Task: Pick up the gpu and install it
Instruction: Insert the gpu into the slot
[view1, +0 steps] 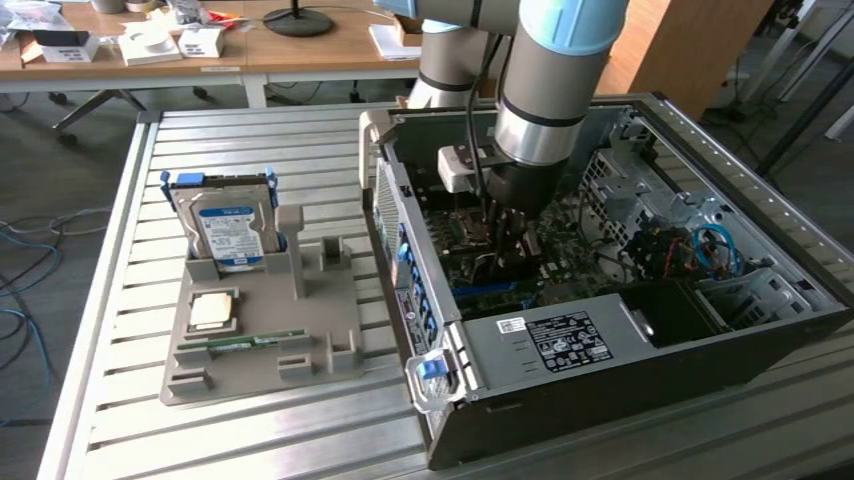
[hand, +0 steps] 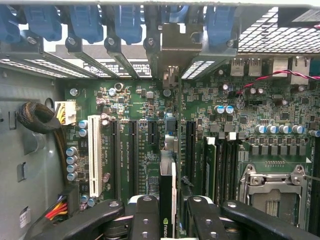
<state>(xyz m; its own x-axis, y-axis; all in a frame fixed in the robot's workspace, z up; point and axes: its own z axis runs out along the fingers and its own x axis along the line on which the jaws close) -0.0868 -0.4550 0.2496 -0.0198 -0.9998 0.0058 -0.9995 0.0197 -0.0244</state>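
Fingers (hand: 145, 215) pinch the gpu (hand: 167, 195) edge-on from both sides; we see it upright inside the open pc case (view1: 641, 350), just above the mobo (hand: 135, 145) slots, can't tell if it's seated. HDD (view1: 227, 225) stands in a grey holder (view1: 287, 375) on the bench (view1: 120, 300), at the exterior view's left.

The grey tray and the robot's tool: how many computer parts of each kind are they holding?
Hard drive: 1
Square chip: 1
Memory stick: 1
gpu, gripped in the tool: 1
Total: 4
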